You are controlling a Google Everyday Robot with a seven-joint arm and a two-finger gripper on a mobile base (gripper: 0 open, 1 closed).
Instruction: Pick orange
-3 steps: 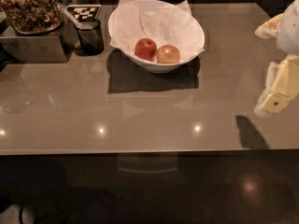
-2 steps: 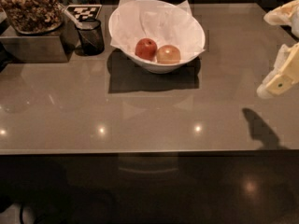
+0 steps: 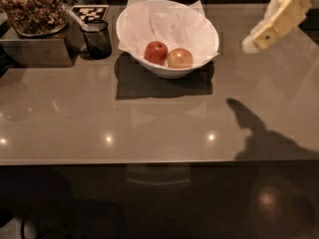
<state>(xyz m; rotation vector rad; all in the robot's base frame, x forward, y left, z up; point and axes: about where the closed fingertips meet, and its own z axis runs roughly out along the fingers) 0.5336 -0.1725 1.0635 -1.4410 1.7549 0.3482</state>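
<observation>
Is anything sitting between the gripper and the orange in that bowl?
Only the bowl: its paper-lined right wall lies between the gripper, which hangs right of it above the table, and the orange inside. The red apple sits left of the orange, out of the way. Nothing visible covers the orange.

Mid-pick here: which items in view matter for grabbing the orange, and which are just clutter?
Job: orange in the white bowl; gripper, in the air at upper right.
Lying about: red apple beside it; black cup; snack bin; checkered marker.
</observation>
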